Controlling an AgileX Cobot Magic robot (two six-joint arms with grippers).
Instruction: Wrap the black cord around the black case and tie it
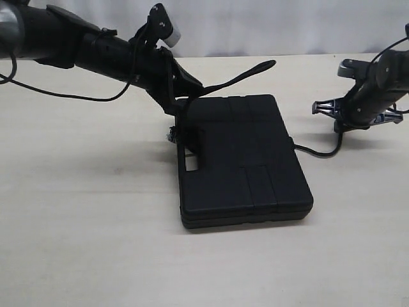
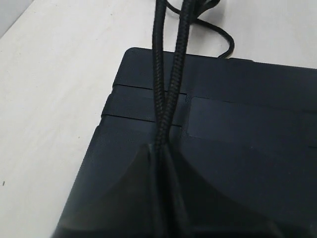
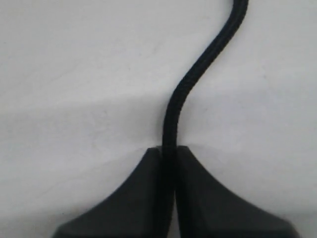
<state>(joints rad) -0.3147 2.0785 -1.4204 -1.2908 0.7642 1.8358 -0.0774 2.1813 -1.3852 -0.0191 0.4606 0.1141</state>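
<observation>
Flat black plastic case [image 1: 246, 160] lies on pale table [image 1: 96, 224].
I see thin black braided cord [image 1: 246, 71] over its far-left corner and trailing right of it.

Pale wooden tabletop [image 1: 77, 243], plain whitish wall [image 1: 268, 25]

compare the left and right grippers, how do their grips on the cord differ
The left gripper pinches two strands of the cord side by side; the right gripper pinches a single strand. The left gripper sits over the case; the right gripper is over the table, beside the case. Both are shut on the cord.
</observation>
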